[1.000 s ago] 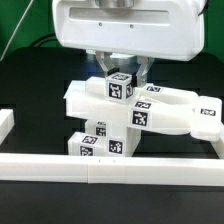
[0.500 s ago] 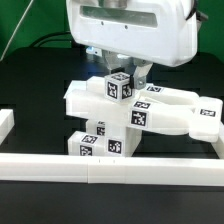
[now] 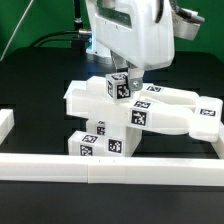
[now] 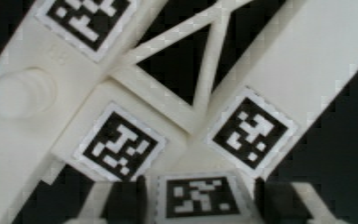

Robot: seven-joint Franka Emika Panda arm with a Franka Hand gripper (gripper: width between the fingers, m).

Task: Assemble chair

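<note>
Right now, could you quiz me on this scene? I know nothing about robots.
1. True or false: the claw has one finger on either side of the small tagged block.
2. In the exterior view, what runs along the near edge of the table? A. a long white rail B. a red rope C. a metal chain
3. Fill in: the small tagged block sits on top of the white chair pieces, and the table beneath them is coloured ____.
Key: 1 true; 2 A; 3 black.
</note>
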